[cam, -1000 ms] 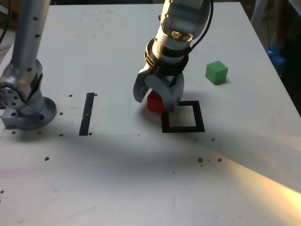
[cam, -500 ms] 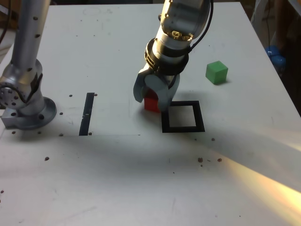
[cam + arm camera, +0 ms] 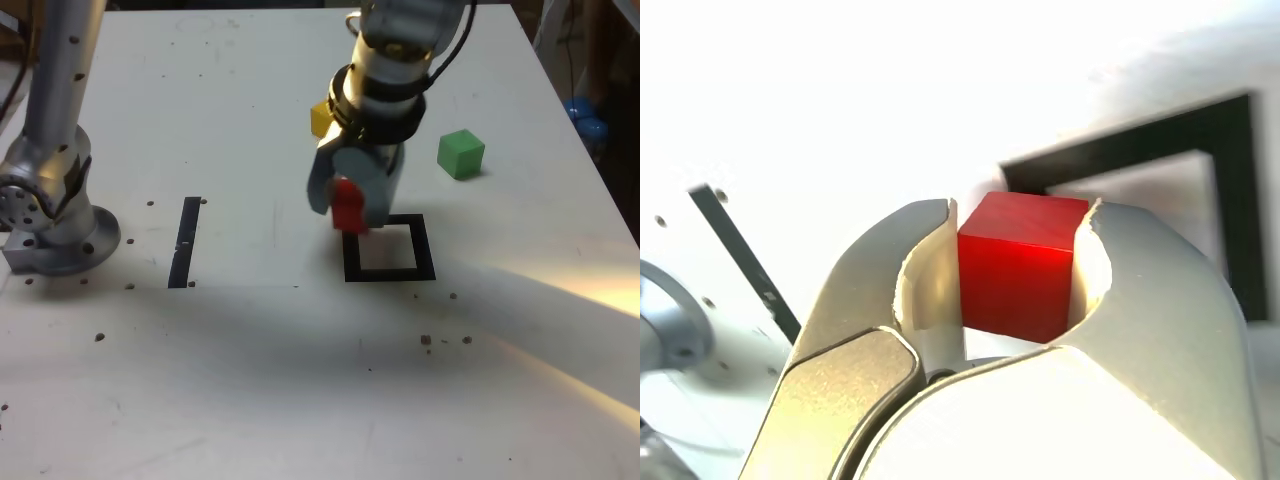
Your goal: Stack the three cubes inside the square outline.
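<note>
My gripper (image 3: pixel 349 210) is shut on the red cube (image 3: pixel 348 206), holding it clear of the table just off the square outline's (image 3: pixel 389 250) edge on the exterior view's left. The wrist view shows the red cube (image 3: pixel 1020 264) clamped between both fingers (image 3: pixel 910 290), with the black outline (image 3: pixel 1200 170) beyond it. The yellow cube (image 3: pixel 322 118) sits on the table behind the arm, partly hidden by it. The green cube (image 3: pixel 460 153) rests on the table at the exterior view's right, beyond the outline.
The arm's grey base (image 3: pixel 50 220) stands at the exterior view's left. A straight black strip (image 3: pixel 185 240) lies between the base and the outline. Small dark specks dot the white table (image 3: pixel 300 380). Blue objects (image 3: pixel 585 120) lie off the table's right edge.
The gripper closed on the red cube, lifted it off the table and shifted toward the exterior view's right, nearer the outline. The yellow cube behind the arm came into view.
</note>
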`<action>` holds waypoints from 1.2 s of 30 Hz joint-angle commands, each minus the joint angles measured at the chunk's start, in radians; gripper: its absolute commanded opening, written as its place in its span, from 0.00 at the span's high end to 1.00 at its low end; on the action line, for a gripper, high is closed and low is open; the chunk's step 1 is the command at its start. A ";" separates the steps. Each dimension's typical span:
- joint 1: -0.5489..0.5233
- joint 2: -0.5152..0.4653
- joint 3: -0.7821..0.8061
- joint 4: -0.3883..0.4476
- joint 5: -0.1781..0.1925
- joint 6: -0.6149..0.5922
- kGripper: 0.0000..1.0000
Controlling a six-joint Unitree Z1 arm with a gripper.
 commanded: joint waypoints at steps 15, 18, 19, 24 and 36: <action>-0.011 0.089 -0.105 0.070 -0.080 -0.165 0.64; -0.011 0.105 -0.117 0.068 -0.080 -0.171 0.64; -0.011 0.109 -0.122 0.067 -0.080 -0.173 0.64; -0.011 0.128 -0.143 0.067 -0.083 -0.177 0.64; -0.006 0.156 -0.166 0.056 -0.084 -0.180 0.62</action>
